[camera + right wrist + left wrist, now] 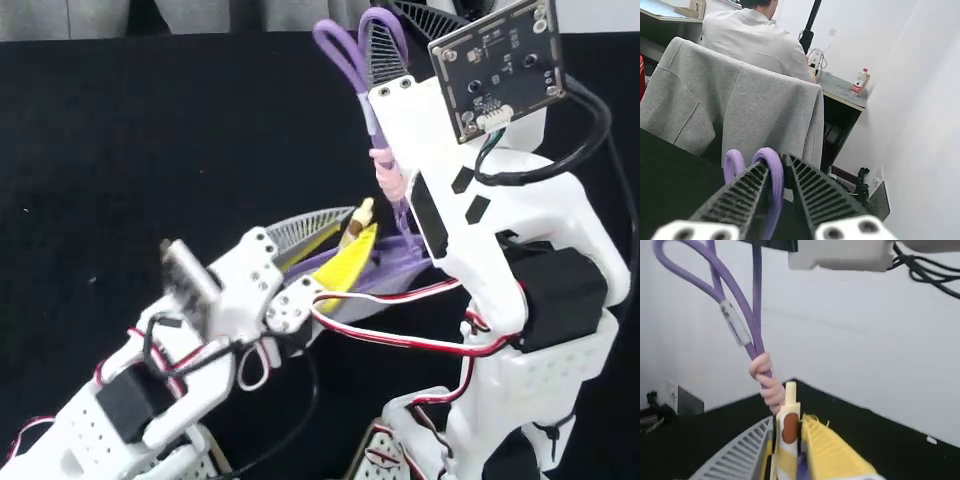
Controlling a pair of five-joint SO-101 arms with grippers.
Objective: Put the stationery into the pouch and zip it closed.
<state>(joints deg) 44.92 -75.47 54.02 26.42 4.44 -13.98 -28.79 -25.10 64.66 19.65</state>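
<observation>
My right gripper (396,28) is held high and is shut on the purple strap loop (340,50) of the pouch; in the right wrist view its black ribbed fingers (815,192) clamp the loop (771,175). The purple pouch (402,262) hangs below the strap, with a pink charm (388,180) on the cord. My left gripper (356,226), with one grey and one yellow finger, is shut on a yellow-and-white pen (362,212) right at the top of the pouch. In the left wrist view the pen (788,425) stands upright between the fingers (830,450), just below the charm (767,382) and strap (735,315).
The table is covered in black cloth (150,140). The right arm's white body (520,250) stands close beside the hanging pouch. A grey jacket over a chair (740,110) lies beyond the table's far edge.
</observation>
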